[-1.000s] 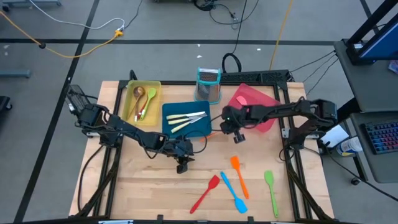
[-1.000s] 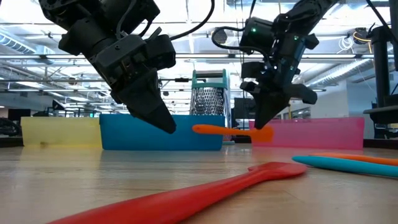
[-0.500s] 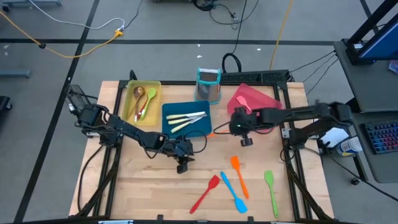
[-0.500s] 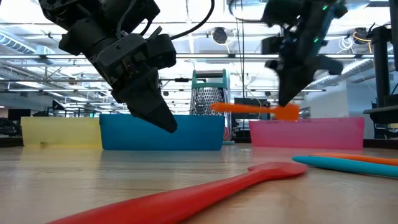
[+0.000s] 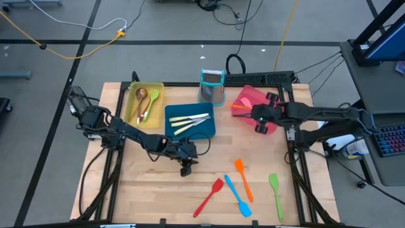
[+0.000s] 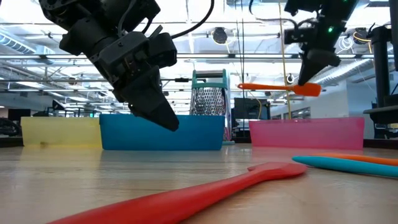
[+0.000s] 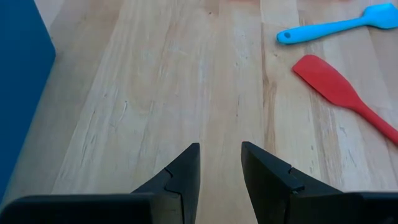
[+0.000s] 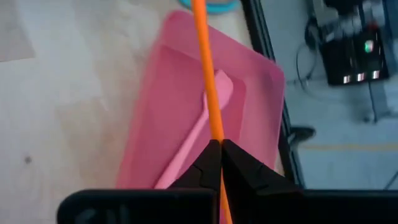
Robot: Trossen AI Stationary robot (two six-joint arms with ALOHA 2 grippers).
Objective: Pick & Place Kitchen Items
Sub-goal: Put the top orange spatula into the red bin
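- Right gripper hangs above the pink tray, fingers clenched on an orange spatula.
- The spatula's long axis runs level out past the fingertips, along the tray's length; a pink spatula already lies below.
- Left gripper waits over the worktop, fingers parted, grasping nothing.

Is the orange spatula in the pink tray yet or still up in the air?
In the air: the right tool holds the orange spatula above the pink tray.
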